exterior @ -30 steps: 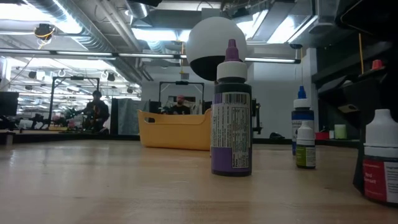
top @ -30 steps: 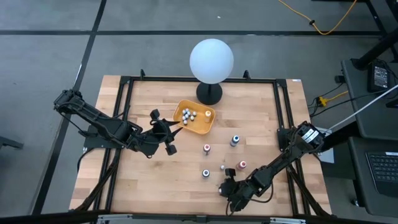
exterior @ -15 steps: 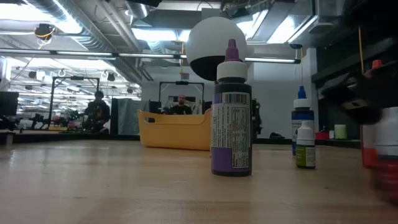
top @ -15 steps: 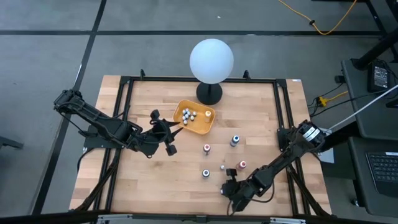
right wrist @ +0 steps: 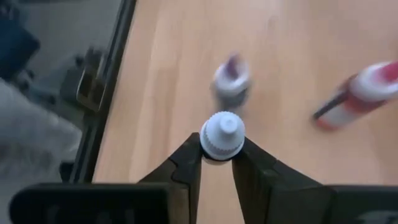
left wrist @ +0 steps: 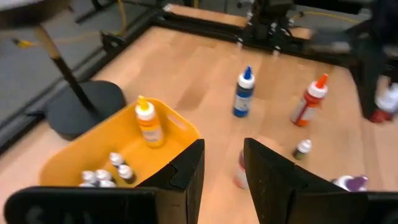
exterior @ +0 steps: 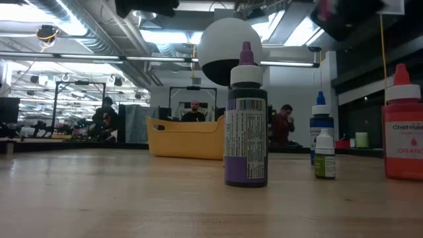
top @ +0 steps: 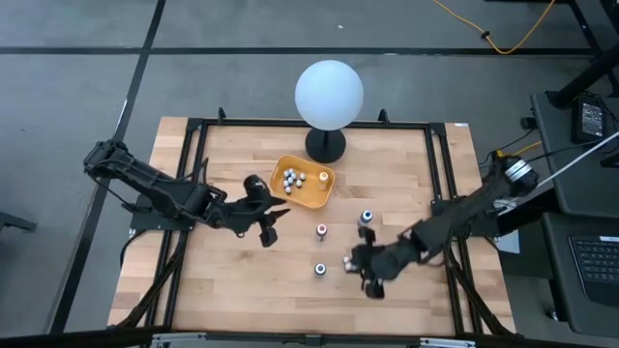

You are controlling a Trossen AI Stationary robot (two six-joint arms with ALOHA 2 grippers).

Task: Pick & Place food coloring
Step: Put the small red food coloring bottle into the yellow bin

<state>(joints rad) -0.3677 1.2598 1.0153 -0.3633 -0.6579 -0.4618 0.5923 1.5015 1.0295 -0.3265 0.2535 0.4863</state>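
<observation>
Since a second ago your right gripper (top: 372,274) has swung up from the near edge of the table toward the middle, carrying a white-capped bottle (right wrist: 222,135) off the wood. Its fingers (right wrist: 186,163) are clamped on that bottle just below the cap, as the right wrist view shows. Just beside this gripper stand a purple-topped bottle (top: 320,270) and a tiny whitish bottle (top: 346,261); a little farther off are a pink-topped bottle (top: 321,231) and a blue-topped bottle (top: 366,217).

In the low view an orange bottle (exterior: 402,123) now stands clear at the right, with the purple one (exterior: 246,116) in the middle.

Your left gripper (top: 269,217) has edged toward the yellow-orange tray (top: 323,196) and now hangs just beside its rim. Its fingers (left wrist: 185,171) stand narrowly apart with nothing between them. Inside the tray (left wrist: 74,160), close ahead of this gripper, sit several small bottles (top: 293,178), one of them a yellow bottle (left wrist: 147,121). Beyond the tray stands the white globe (top: 329,94).
</observation>
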